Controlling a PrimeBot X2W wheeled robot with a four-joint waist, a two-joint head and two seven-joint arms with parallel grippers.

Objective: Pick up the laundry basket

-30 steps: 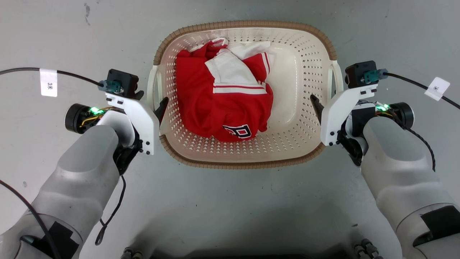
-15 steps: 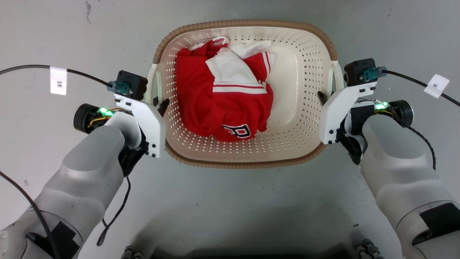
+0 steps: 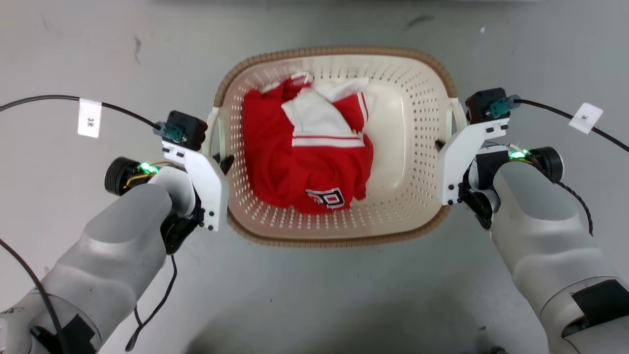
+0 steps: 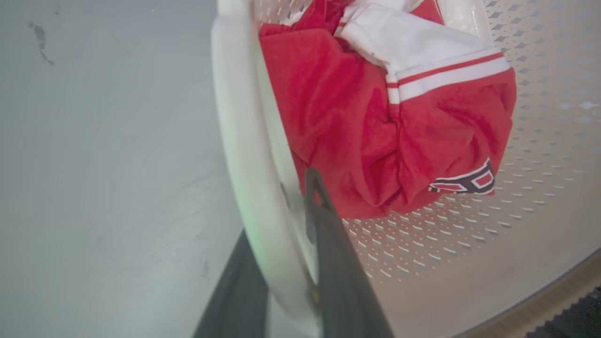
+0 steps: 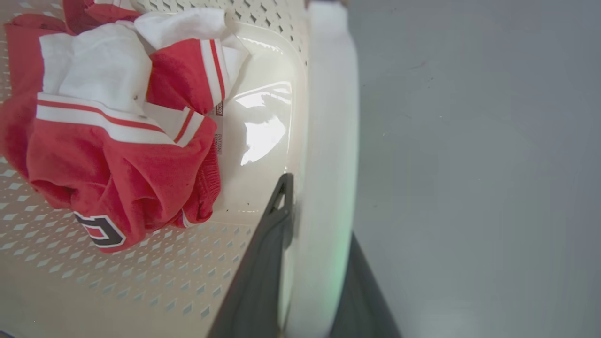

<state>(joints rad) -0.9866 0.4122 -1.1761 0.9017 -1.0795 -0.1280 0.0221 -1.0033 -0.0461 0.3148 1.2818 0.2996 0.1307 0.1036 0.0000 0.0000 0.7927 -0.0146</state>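
Note:
The laundry basket (image 3: 339,242), cream perforated plastic with a brown woven-look rim, hangs just above the grey floor between my two arms. It holds red and white clothing (image 3: 304,152). My left gripper (image 3: 220,160) straddles the basket's white left handle (image 3: 214,130). In the left wrist view its dark fingers (image 4: 328,225) press on either side of that handle (image 4: 235,117). My right gripper (image 3: 441,145) grips the white right handle (image 3: 454,118) in the same way. The right wrist view shows its fingers (image 5: 277,211) closed around the handle (image 5: 331,94).
Bare grey floor (image 3: 314,300) surrounds the basket on all sides. Black cables with white tags (image 3: 90,118) run from each wrist out to the picture's edges.
Both grippers closed on the basket's side handles and lifted it a little. The whole picture has shifted downward since, so the camera moved.

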